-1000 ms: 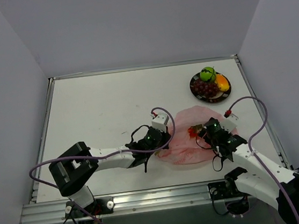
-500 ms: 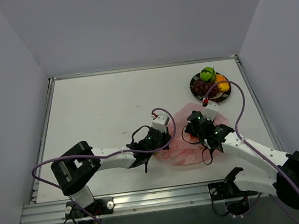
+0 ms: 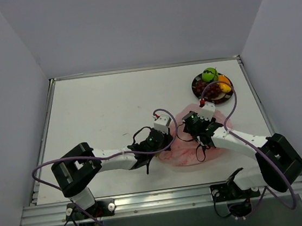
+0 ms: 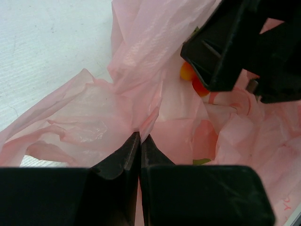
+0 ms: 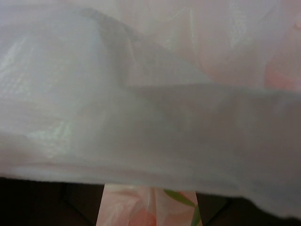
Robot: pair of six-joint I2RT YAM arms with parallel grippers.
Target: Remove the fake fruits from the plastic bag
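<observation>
The pink plastic bag (image 3: 186,155) lies crumpled in front of the arms. My left gripper (image 3: 165,144) is shut on a fold of the bag's left edge (image 4: 139,136). My right gripper (image 3: 190,129) reaches into the bag from the right; its black body (image 4: 244,42) shows in the left wrist view. Its fingers stand apart (image 5: 149,209) under a sheet of bag film (image 5: 141,94). A red fruit with green leaves, the strawberry (image 5: 181,197), lies between them, and an orange-red bit of it (image 4: 193,80) shows under the gripper. The grape bunch (image 3: 205,89), green ball (image 3: 209,75) and yellow-orange piece (image 3: 224,84) lie on the plate.
The round black plate (image 3: 195,81) sits at the far right, beyond the bag. The table's right edge (image 3: 259,106) and white walls close the workspace. Cables loop above both wrists.
My right gripper has moved left and away from me, from the bag's right edge into the bag. My left gripper has held its grip on the bag without moving.
</observation>
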